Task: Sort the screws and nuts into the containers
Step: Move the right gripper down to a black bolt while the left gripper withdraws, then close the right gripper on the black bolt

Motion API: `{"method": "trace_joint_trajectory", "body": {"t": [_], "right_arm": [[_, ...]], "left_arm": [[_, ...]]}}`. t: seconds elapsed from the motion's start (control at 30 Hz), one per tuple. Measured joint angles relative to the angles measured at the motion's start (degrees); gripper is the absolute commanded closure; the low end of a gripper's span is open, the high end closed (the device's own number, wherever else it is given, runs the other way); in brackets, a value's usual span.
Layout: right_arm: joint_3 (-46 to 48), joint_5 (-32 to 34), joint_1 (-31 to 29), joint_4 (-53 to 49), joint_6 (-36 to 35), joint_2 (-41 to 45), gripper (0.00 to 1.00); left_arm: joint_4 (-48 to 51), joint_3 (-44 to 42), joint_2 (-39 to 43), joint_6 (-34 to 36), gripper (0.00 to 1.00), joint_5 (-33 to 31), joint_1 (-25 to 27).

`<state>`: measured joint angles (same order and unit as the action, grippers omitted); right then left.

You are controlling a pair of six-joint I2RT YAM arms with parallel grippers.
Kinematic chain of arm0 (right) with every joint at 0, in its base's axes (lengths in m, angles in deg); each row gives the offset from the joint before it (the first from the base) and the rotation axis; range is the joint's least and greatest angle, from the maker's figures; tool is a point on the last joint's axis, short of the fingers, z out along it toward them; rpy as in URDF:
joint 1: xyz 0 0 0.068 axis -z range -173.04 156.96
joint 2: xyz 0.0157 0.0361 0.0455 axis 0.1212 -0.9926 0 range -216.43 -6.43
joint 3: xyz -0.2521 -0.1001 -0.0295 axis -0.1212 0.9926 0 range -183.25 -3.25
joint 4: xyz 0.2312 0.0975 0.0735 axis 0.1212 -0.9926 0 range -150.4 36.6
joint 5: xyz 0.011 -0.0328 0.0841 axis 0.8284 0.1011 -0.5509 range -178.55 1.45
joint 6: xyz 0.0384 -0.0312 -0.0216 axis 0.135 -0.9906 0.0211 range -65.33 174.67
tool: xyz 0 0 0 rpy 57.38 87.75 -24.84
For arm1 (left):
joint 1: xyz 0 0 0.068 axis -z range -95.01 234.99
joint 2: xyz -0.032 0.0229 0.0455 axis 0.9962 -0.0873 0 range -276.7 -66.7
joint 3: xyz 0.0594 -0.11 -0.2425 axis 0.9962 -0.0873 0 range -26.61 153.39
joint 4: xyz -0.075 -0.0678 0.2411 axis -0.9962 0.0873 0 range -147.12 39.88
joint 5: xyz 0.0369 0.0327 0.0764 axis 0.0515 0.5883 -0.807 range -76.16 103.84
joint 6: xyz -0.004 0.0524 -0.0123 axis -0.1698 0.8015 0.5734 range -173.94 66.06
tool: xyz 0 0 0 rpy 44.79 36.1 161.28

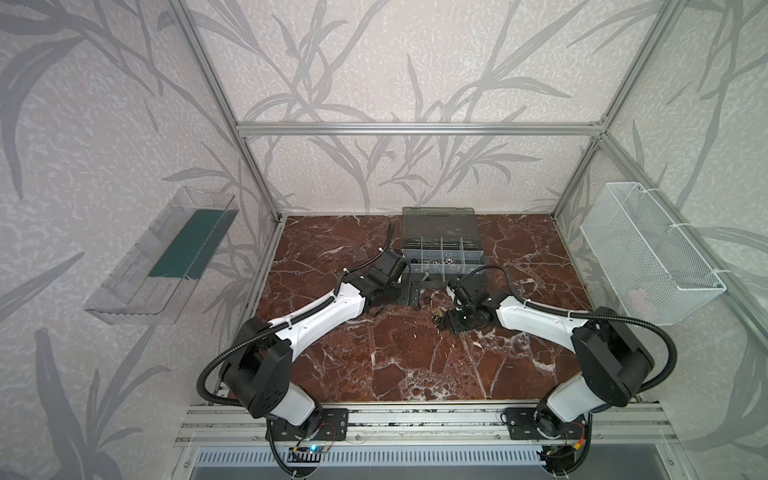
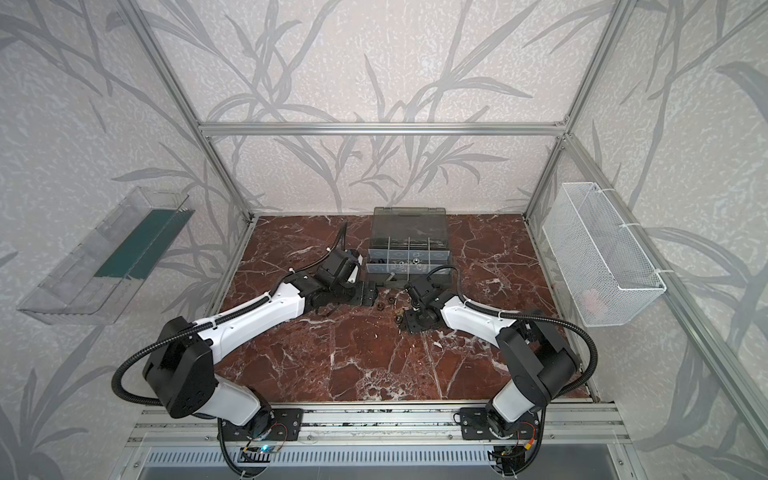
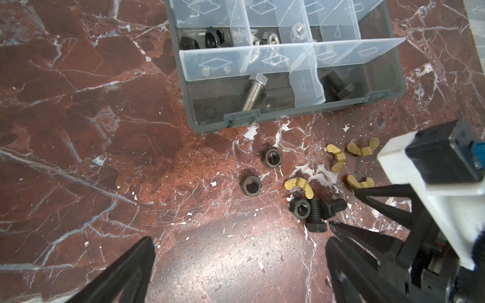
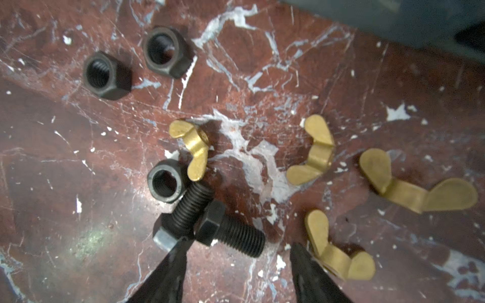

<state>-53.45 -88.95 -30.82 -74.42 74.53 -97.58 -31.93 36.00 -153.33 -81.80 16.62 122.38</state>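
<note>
While right hand straddles black screw, brass nuts beside.

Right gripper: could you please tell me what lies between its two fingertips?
The threaded shank of a black screw lies between the fingertips of the right gripper, whose jaws stand open; the right wrist view shows it.

Bare tabletop in front; organiser case at the back, loose nuts and screws before it.

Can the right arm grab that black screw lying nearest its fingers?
Probably yes. The right gripper is open, jaws either side of the black screw. A second black screw touches it and a brass wing nut lies close, so those may shift.
</note>
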Motion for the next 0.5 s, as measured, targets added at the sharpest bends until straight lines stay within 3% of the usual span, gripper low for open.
{"method": "trace_joint_trajectory", "body": {"t": [0.5], "right_arm": [[-2.6, 0.5, -0.4, 0.7, -1.6, -5.4, 0.6]], "left_arm": [[-0.2, -0.5, 0.6, 1.3, 0.01, 0.1, 0.0]]}}
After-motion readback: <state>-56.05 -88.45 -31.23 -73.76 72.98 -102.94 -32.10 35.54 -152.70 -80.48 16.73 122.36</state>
